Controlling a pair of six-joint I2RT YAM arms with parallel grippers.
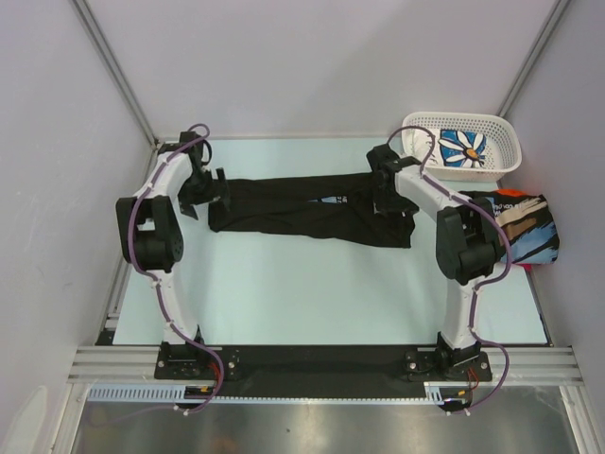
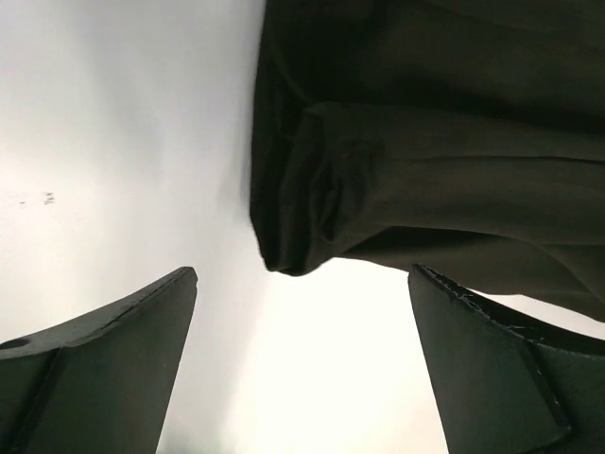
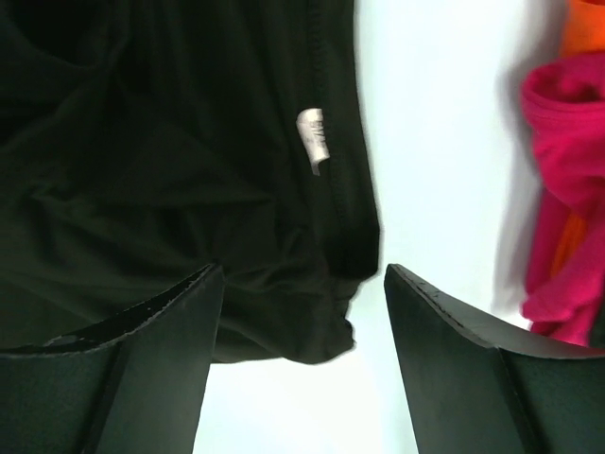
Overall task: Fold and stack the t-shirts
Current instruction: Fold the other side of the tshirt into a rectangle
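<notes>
Two grippers, both with jaws apart and nothing held: left gripper (image 2: 302, 272) spread wide just off the left end of the black shirt (image 1: 302, 210), right gripper (image 3: 301, 270) spread over its right hem, cloth lying in the gap but not pinched. We see the shirt as a long rumpled band across the far half of the table (image 1: 312, 293), between the arms. Risks as we judge them: the left fingers sit short of the cloth, so closing here likely grabs air or only the bunched tip, and that end would drag on a lift. On the right the hem is layered and wrinkled, so we could pinch one layer only and the fold comes out skewed. Red shirt (image 3: 558, 123) and printed pile (image 1: 520, 222) lie near the right gripper, and a wide swing could snag them. Basket (image 1: 506, 142) holding the daisy shirt (image 1: 463, 148) is just behind the right arm, which could bump it. Uneven pull from the two ends could twist the band.
</notes>
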